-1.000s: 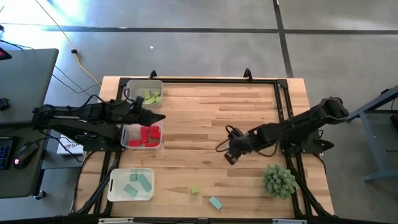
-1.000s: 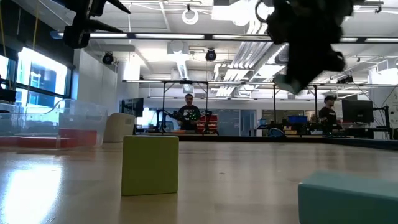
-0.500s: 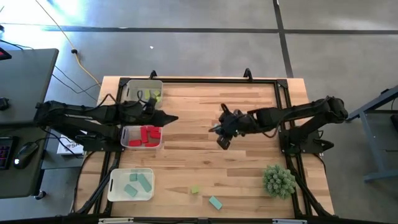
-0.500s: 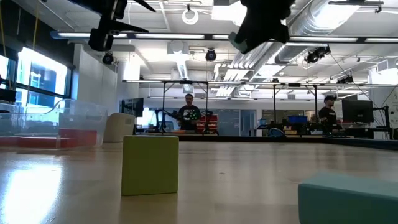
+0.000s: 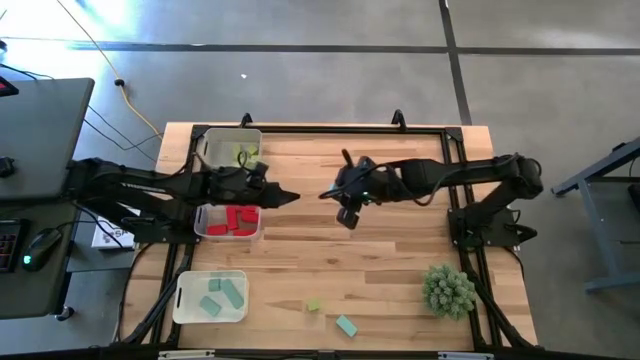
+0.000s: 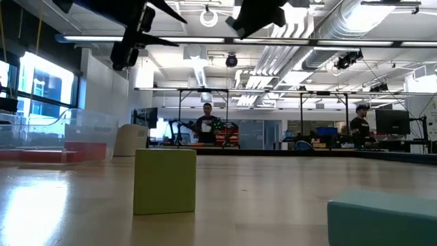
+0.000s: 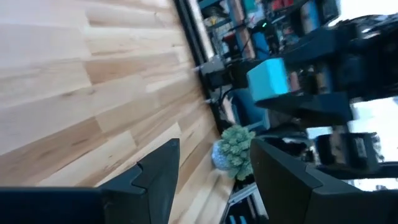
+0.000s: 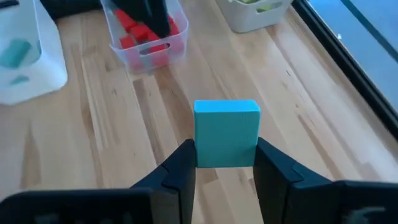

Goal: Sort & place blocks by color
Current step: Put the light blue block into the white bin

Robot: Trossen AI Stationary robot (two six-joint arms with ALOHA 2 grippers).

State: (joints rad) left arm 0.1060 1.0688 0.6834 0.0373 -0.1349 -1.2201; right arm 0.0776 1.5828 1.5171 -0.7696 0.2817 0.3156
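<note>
Since a second ago, swung from near the plant toward the tabletop's middle: right gripper, now facing the left gripper. At far left, three bins holding sorted blocks. Left gripper half open, empty, above the red bin's edge. Right gripper clenched on a teal block, raised over bare wood. Near the front edge, loose: a yellow-green cube and a teal bar.

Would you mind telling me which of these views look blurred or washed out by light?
Left wrist view: soft throughout, the teal block in the right gripper and the plant ball smeared. Low view: the near yellow-green block is soft, and bright windows wash out the clear bins. Right wrist view: fairly sharp. High view: glare on the floor at top left.
</note>
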